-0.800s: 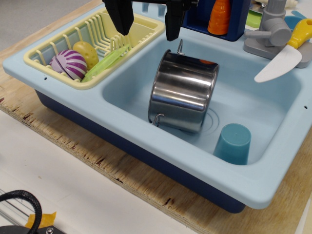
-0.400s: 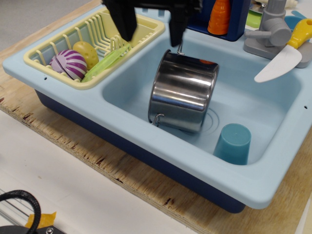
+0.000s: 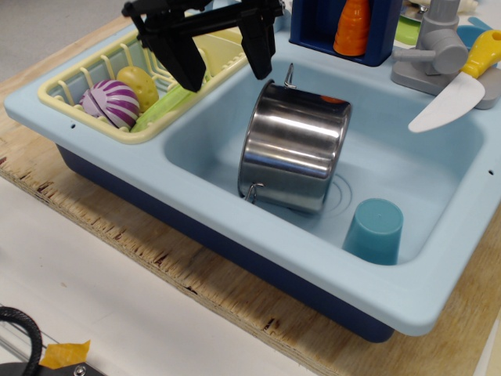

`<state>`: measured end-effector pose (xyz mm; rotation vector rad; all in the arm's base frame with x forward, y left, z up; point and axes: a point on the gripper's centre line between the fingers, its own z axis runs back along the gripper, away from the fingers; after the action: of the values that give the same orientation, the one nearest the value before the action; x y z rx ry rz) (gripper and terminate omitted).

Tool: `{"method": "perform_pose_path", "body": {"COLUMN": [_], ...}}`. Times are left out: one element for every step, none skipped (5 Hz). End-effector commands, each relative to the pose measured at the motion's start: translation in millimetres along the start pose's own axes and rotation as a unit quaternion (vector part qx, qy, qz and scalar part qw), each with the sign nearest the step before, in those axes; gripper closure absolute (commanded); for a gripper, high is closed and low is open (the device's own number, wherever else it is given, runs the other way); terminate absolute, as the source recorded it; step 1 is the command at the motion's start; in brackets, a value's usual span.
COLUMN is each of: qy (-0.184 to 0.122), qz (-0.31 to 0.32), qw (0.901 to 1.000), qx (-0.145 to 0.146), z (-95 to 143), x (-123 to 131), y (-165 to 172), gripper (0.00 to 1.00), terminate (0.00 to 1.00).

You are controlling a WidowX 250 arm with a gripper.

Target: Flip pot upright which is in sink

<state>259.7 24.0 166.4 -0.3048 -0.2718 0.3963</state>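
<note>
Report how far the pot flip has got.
Done: nothing yet. The pot lies tilted, not upright, in the sink, beside the cup. In hand: the gripper hangs open above the sink's left edge, holding nothing. Left: grasp the pot and stand it upright.

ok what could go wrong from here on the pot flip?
The gripper hangs open at the far left of the pot, not yet around it, and the shiny curved wall could slip a pinch. The teal cup stands right by the pot in the sink, so a swing might knock it.
</note>
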Motion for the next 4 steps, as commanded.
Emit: {"method": "perform_pose_path", "body": {"qy": [-0.007,0.009,0.010,0.012], "qz": [0.035,0.060,0.069,0.069], "qw": [0.9977,0.9927,0.9877,0.9863], "qx": [-0.057,-0.104,-0.140,-0.150], "z": [-3,-15,-26,-31], "x": [3,-2,-7,-9], "y": [4,3,-2,-10], "gripper": [0.00,0.00,0.00,0.00], "terminate": [0.00,0.00,0.00,0.00]}}
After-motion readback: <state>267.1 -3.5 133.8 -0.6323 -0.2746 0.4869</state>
